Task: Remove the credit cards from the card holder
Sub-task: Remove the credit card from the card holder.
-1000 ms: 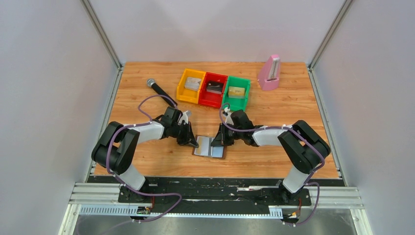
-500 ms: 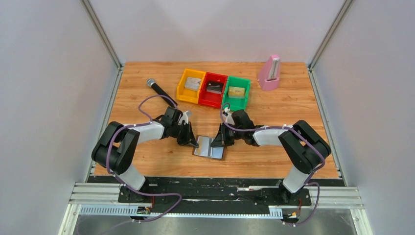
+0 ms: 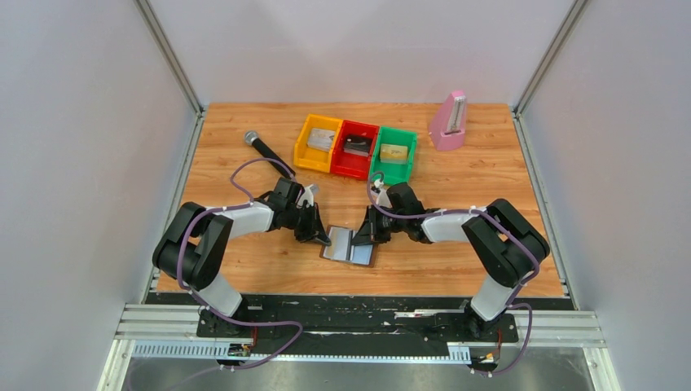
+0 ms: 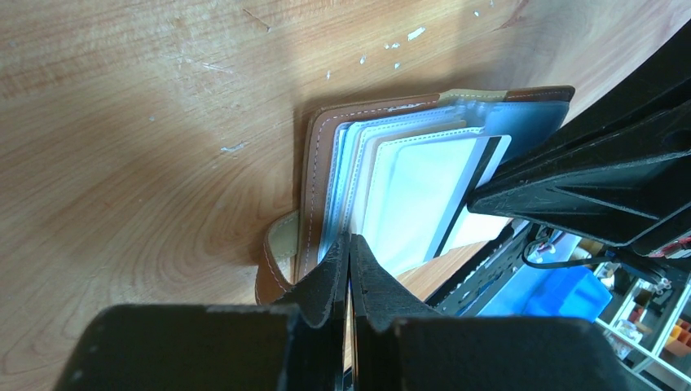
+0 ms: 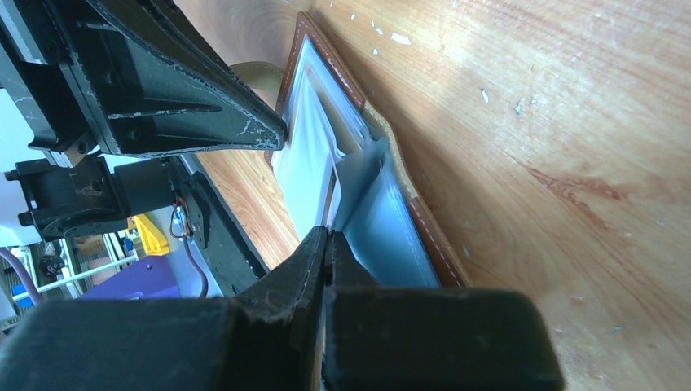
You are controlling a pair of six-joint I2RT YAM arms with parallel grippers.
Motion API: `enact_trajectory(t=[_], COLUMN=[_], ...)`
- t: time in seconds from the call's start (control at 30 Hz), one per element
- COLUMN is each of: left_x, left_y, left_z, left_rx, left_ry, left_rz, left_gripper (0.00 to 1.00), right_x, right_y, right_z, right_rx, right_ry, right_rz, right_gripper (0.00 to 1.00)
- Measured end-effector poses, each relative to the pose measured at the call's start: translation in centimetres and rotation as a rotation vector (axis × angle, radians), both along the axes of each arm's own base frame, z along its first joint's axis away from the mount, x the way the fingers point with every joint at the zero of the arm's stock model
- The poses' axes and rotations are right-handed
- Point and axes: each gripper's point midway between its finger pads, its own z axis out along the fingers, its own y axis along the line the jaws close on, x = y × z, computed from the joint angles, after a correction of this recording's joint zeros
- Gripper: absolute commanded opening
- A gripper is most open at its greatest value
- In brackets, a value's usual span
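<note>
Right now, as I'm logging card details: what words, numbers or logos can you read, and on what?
None is readable.
pale card in the card holder: dark stripe only, no print showing.
tan card in the green bin: marks too small to read.
pink metronome: scale too small to read.

No legible text, no labels — none.

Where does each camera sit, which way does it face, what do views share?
Top external: fixed above and behind the bases, looking down over the table; both arms show, left gripper and right gripper meeting at the card holder.
Left wrist: on the left arm, looking along its closed fingers at the card holder.
Right wrist: on the right arm, facing opposite, along its closed fingers.
Shared: the card holder in all; each wrist view shows the other gripper.
</note>
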Motion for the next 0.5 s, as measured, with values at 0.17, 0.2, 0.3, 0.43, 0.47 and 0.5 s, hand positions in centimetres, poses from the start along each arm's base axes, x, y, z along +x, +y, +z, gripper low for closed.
enact_trajectory(t=[0.17, 0.2, 0.3, 0.43, 0.47, 0.5], left_x=[-0.1, -0.1, -0.1, -0.1, -0.1, -0.1], left_y=[-0.1, -0.1, -0.1, -0.1, -0.1, -0.1], left_z=[0.0, -0.1, 0.0, 0.0, 0.0, 0.0], left_rx=[-0.004, -0.005, -0.007, -0.004, -0.003, -0.001], left_ry=[0.006, 0.008, 0.009, 0.009, 0.009, 0.01], left_rz=[-0.003, -0.004, -0.004, -0.004, -0.004, -0.004], left_gripper=[0.07, 0.07, 0.07, 0.07, 0.07, 0.07], right_x=[0.1, 0.1, -0.1, -0.4, -0.4, -0.5], right_y=[-0.2, -0.4, -1.0, -2.0, -2.2, -2.4], right_z=[0.1, 0.2, 0.6, 1.6, 1.8, 2.0], right_rx=[-0.002, -0.005, -0.022, -0.049, -0.058, -0.067], right_ry=[0.0, 0.001, -0.001, -0.019, -0.027, -0.035], right_rz=[-0.006, -0.007, -0.016, -0.028, -0.033, -0.036], right_gripper=[0.0, 0.0, 0.0, 0.0, 0.0, 0.0])
